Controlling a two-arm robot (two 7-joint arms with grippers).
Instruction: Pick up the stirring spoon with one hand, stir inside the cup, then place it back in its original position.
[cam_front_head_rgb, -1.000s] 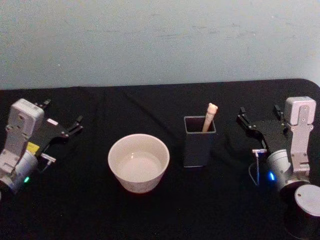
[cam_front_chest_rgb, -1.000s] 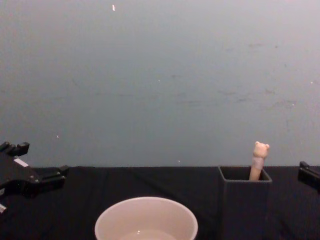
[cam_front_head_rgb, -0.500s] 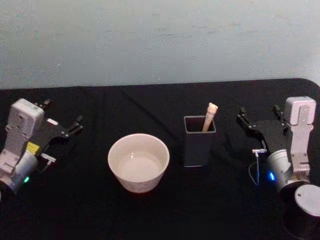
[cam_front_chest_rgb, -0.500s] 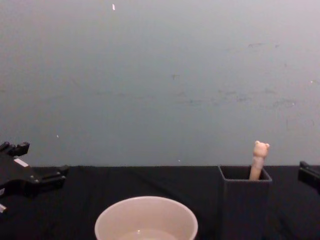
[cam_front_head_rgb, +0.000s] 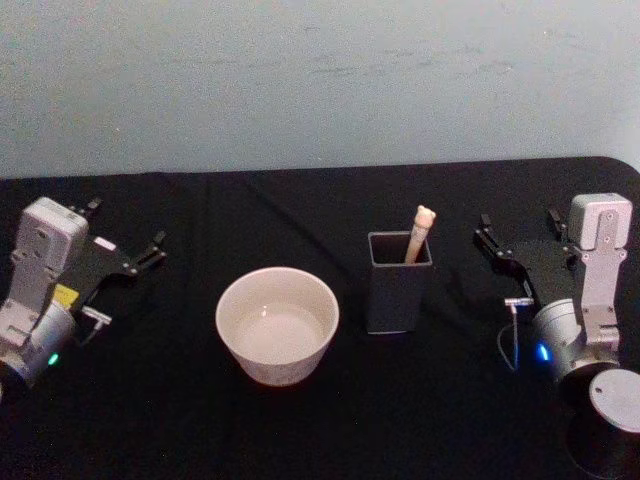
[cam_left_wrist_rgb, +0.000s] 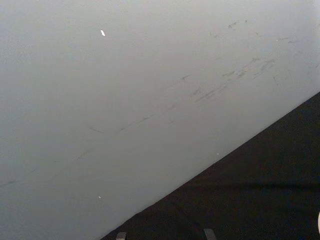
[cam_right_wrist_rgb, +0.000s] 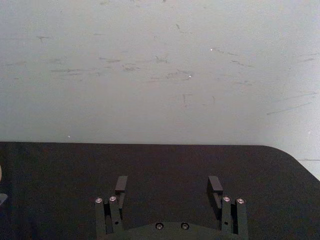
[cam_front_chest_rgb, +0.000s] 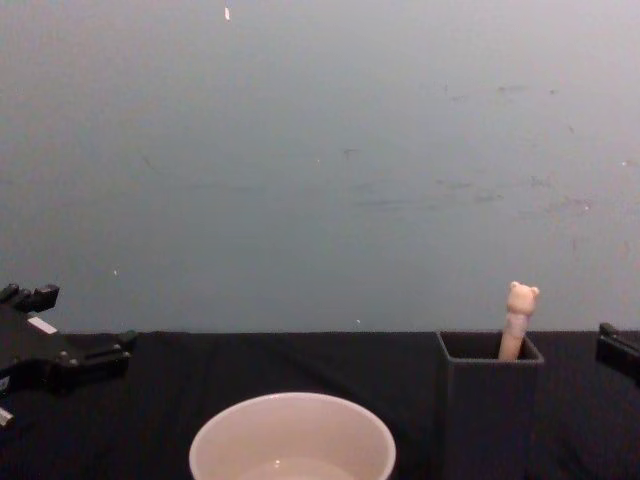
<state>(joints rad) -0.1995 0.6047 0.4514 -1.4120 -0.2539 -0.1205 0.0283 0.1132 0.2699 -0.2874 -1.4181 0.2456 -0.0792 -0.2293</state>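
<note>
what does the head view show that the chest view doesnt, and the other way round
Head view alone: the cup's full outline from above with its inside, the holder's square mouth, and the left gripper and right gripper whole, both open, at the table's sides. Chest view alone: the spoon's bear head from the side, above the holder's rim. Both: cup, holder, spoon, black table, pale wall.

Ahead of you stands a plain pale grey-blue wall (cam_front_head_rgb: 320, 80), marked with faint scuffs and scratches and one small white fleck high up. Below it, the surface (cam_front_head_rgb: 300, 430) is covered in a black cloth (cam_front_chest_rgb: 250, 350) that meets the wall in a straight line. At your far right the surface's back corner is rounded. Light falls soft and even.
</note>
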